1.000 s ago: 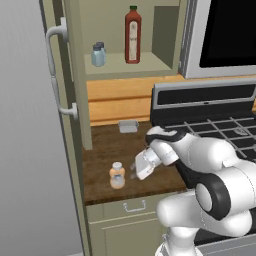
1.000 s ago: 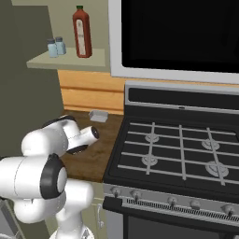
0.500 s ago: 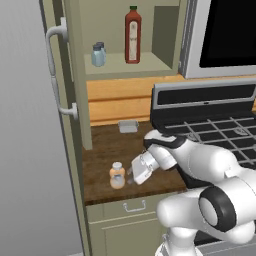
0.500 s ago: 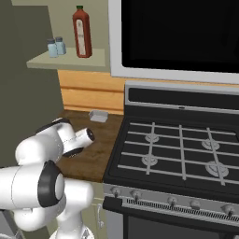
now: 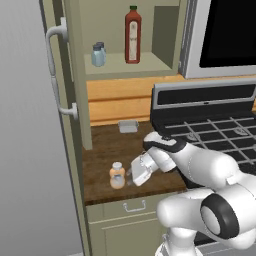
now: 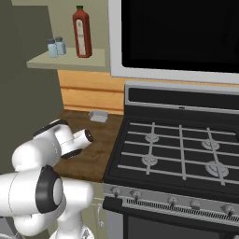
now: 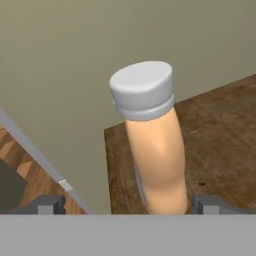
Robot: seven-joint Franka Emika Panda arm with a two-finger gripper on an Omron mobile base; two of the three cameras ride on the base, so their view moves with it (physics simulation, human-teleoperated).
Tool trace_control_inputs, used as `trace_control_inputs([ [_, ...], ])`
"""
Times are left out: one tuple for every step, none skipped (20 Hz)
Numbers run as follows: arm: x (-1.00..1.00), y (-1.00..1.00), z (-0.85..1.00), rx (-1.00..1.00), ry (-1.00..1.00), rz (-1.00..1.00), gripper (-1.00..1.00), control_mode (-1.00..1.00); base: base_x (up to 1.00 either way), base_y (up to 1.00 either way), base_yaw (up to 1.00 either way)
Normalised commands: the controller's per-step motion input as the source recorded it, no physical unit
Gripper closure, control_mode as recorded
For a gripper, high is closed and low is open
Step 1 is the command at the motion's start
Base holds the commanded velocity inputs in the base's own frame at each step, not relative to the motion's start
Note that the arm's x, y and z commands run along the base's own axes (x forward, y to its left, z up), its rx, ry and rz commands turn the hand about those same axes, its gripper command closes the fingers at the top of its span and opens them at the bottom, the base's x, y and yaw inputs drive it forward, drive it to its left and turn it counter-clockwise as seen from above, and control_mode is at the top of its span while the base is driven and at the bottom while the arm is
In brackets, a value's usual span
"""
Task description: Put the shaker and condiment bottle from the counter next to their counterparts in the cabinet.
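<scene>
The condiment bottle (image 5: 117, 175), squat with orange contents and a whitish cap, stands upright near the front edge of the counter (image 5: 105, 150). My gripper (image 5: 131, 175) is low over the counter just right of it, open. In the hand view the condiment bottle (image 7: 152, 150) rises between the two spread fingertips (image 7: 47, 205), and my gripper (image 7: 127, 205) is not closed on it. Two pale-blue shakers (image 5: 98, 55) (image 6: 55, 47) stand side by side on the shelf of the cabinet (image 5: 165, 30). The tall dark-red bottle (image 5: 132, 35) (image 6: 82, 31) is just right of them.
The open cabinet door (image 5: 60, 100) with its grey bar handle stands left of the counter. A small grey dish (image 5: 128, 126) lies at the back of the counter. The stove (image 6: 177, 149) borders the counter on the right, with a microwave (image 6: 186, 32) above it.
My hand has moved a little down and left, closer to the condiment bottle. The jaws have stayed open and the bottle has not moved.
</scene>
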Motion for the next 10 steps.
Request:
trace_control_inputs([
  [0.00,0.00,0.00,0.00,0.00,0.00,-1.00,-1.00,0.00,0.00,0.00],
  [0.00,0.00,0.00,0.00,0.00,0.00,-1.00,-1.00,0.00,0.00,0.00],
  [0.00,0.00,0.00,0.00,0.00,0.00,-1.00,-1.00,0.00,0.00,0.00],
  [0.00,0.00,0.00,0.00,0.00,0.00,-1.00,-1.00,0.00,0.00,0.00],
  [0.00,0.00,0.00,0.00,0.00,0.00,-1.00,-1.00,0.00,0.00,0.00],
  [0.24,0.00,0.00,0.00,0.00,0.00,-1.00,-1.00,0.00,0.00,0.00],
  [0.41,0.00,0.00,0.00,0.00,0.00,-1.00,-1.00,0.00,0.00,0.00],
  [0.43,0.00,0.00,0.00,0.00,0.00,-1.00,-1.00,0.00,0.00,0.00],
  [0.47,0.00,0.00,0.00,0.00,0.00,-1.00,-1.00,0.00,0.00,0.00],
  [0.45,0.00,0.00,0.00,0.00,0.00,-1.00,-1.00,0.00,0.00,0.00],
])
